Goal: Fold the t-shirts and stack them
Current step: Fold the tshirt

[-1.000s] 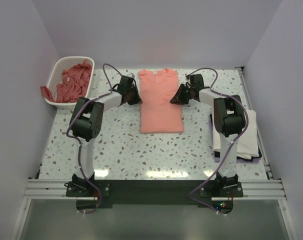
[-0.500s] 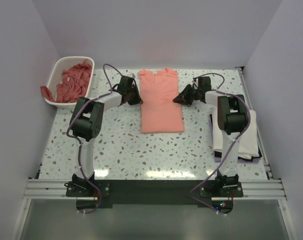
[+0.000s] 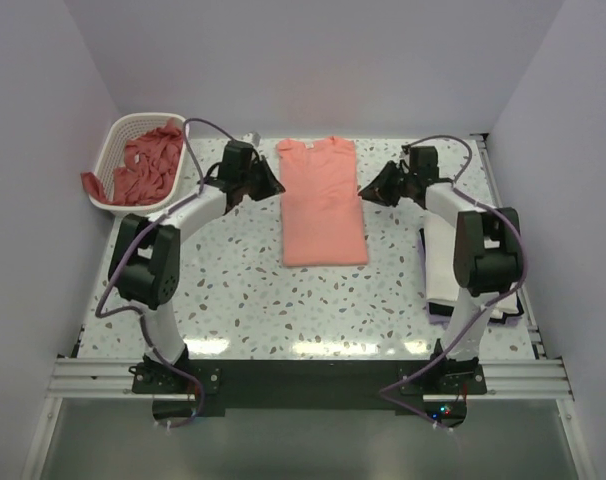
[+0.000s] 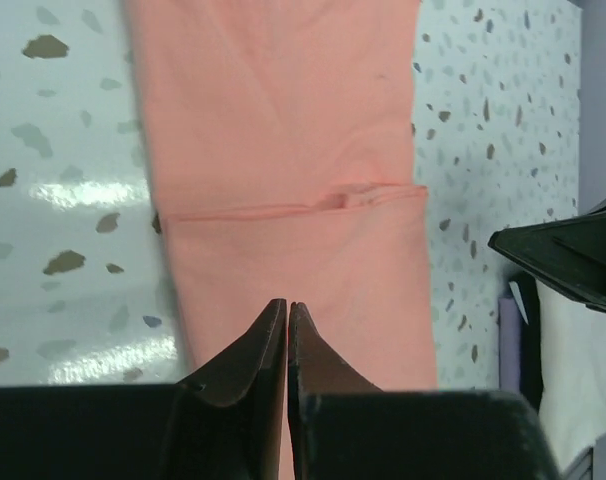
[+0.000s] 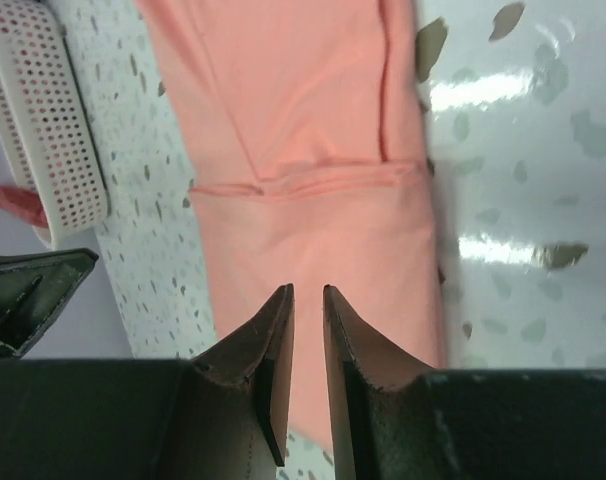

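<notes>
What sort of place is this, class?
Probably a robot lab cell: plain walls enclose a speckled table, left arm and right arm are bolted to its near edge, shirt between them.

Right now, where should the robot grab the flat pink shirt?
Probably the two near corners away from the collar, one from each long side. The shirt lies flat as a long narrow strip, so lifting that short end folds it in half.
</notes>
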`<state>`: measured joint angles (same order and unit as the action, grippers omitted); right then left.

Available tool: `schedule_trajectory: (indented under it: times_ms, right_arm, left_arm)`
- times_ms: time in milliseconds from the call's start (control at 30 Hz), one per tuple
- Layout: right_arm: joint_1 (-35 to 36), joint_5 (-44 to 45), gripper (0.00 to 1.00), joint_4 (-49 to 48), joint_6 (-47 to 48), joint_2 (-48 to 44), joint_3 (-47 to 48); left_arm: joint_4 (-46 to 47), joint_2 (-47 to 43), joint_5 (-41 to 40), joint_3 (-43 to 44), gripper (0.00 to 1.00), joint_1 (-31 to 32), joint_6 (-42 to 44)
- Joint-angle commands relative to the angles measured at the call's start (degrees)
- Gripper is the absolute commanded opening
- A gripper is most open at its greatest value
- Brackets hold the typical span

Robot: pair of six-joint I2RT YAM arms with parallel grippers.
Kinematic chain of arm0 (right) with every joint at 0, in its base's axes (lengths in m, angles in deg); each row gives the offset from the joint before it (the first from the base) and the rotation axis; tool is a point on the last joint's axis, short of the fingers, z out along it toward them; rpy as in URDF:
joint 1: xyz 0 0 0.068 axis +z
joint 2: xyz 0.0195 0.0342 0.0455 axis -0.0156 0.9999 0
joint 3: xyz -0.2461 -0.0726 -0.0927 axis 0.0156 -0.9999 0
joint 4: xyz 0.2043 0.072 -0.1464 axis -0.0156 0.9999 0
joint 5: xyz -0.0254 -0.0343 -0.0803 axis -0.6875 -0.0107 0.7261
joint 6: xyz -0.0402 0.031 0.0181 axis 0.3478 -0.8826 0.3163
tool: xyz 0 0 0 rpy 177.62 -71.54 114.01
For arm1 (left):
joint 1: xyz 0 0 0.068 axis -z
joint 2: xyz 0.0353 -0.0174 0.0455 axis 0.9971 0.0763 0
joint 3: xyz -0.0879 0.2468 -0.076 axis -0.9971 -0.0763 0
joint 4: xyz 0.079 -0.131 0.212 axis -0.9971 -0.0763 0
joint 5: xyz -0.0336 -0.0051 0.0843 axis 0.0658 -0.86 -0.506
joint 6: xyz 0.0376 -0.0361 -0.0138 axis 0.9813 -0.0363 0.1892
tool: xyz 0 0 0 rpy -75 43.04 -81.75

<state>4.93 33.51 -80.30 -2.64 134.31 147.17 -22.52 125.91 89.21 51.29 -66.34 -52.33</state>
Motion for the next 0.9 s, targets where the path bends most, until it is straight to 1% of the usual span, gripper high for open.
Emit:
schedule_trajectory:
  times_ms: [0, 33, 167, 233, 300, 400, 500, 667, 733, 867]
  right_arm:
    - [2.3, 2.5, 0.23, -2.6, 0.9, -9.1, -7.3]
    - [3.0, 2.5, 0.23, -3.7, 0.5, -12.0, -11.6]
    - [6.2, 3.2, 0.23, -8.5, -1.1, -17.7, -20.9]
    - [7.6, 4.1, 0.24, -9.5, -1.2, -19.0, -25.5]
    - [7.9, 4.2, 0.24, -10.5, -1.2, -20.1, -27.9]
    - [7.9, 5.1, 0.24, -10.7, 0.2, -19.5, -31.4]
    - [7.6, 6.2, 0.24, -9.6, 2.2, -18.6, -34.4]
    - [7.3, 6.8, 0.24, -10.3, 3.0, -19.9, -38.2]
    - [7.2, 7.0, 0.24, -9.7, 3.3, -21.5, -39.0]
    - [6.8, 7.3, 0.25, -7.6, 3.8, -25.9, -40.6]
  left_arm:
    - [4.7, -7.0, 1.8, -6.1, 0.09, 3.5, -4.3]
    - [7.6, -7.8, 1.4, -9.8, 0.09, 5.3, -5.1]
    - [12.9, -10.7, 1.9, -18.7, 0.09, 9.4, -8.6]
    - [14.1, -11.6, 1.0, -22.8, 0.08, 11.6, -9.4]
    - [15.4, -12.3, 0.4, -27.4, 0.08, 12.9, -10.3]
    - [18.9, -13.3, 0.5, -33.5, 0.06, 12.9, -11.5]
    - [20.0, -13.9, 0.1, -37.0, 0.06, 13.0, -11.4]
    - [20.9, -16.1, 0.6, -40.0, 0.06, 13.0, -11.2]
    - [20.0, -17.1, 0.7, -40.2, 0.06, 12.9, -11.1]
    - [17.1, -21.8, -0.6, -40.7, 0.06, 12.9, -9.9]
